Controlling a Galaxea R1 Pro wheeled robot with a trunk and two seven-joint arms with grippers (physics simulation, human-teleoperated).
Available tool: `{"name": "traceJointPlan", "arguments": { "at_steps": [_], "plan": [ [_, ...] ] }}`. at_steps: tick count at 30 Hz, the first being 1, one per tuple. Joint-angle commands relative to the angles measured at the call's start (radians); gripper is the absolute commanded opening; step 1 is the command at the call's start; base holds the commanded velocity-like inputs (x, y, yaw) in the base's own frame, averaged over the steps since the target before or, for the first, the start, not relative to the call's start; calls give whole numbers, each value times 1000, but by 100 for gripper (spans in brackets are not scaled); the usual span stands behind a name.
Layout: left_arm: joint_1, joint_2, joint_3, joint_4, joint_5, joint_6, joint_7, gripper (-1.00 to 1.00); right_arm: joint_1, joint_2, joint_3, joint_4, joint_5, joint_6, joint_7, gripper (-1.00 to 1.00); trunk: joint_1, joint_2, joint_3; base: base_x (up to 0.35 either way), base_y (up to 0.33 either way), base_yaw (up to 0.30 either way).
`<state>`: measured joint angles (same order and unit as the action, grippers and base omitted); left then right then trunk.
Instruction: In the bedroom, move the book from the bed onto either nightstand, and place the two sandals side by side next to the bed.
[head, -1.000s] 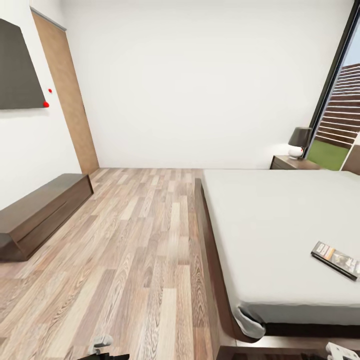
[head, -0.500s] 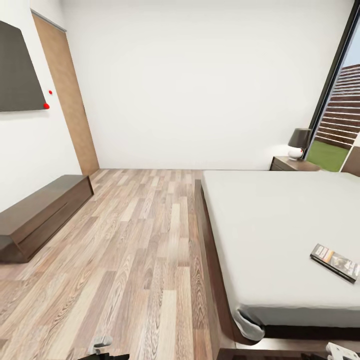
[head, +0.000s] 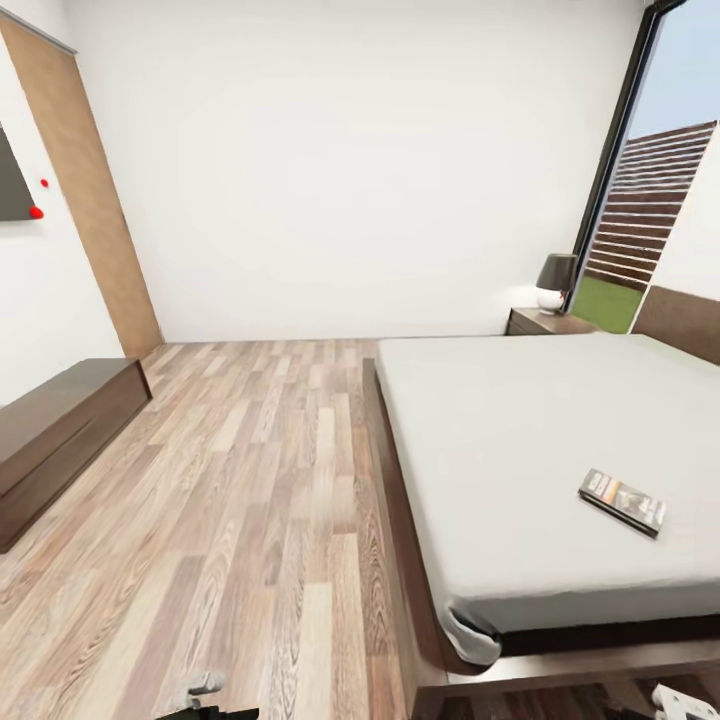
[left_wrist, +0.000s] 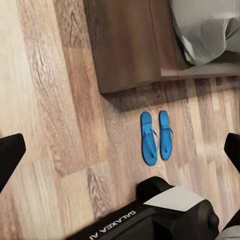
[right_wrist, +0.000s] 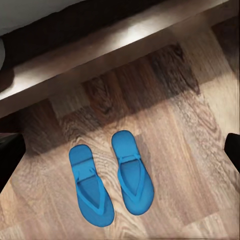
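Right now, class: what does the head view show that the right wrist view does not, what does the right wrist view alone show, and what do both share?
Head view alone: the book lying on the mattress, plus a nightstand bearing a lamp. Right wrist view alone: the two blue sandals, side by side beside the bed frame. Both share: the wood plank floor and that frame.

My head camera sits high, facing forward and down across the bed (head: 520, 440) and floor (head: 250, 480) toward the far wall. Both my wrist cameras look steeply down at the floor; the right is nearer. They share the sandals (left_wrist: 156, 136) (right_wrist: 111, 177) beside the bed frame (right_wrist: 100, 55).
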<state>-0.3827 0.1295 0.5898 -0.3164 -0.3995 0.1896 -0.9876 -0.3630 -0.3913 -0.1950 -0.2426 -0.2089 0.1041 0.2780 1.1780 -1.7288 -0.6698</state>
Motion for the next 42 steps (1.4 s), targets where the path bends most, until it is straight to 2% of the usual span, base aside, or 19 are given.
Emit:
{"name": "traceJointPlan", "arguments": {
  "at_steps": [1, 42],
  "plan": [
    [0, -1, 8, -1, -5, 11, -6, 100, -1, 0, -4, -1, -7, 8, 4, 100, 0, 0, -1, 0, 0, -278],
    [0, -1, 8, -1, -5, 10, -6, 100, -1, 0, -4, 0, -7, 7, 4, 100, 0, 0, 11, 0, 0, -267]
  ]
}}
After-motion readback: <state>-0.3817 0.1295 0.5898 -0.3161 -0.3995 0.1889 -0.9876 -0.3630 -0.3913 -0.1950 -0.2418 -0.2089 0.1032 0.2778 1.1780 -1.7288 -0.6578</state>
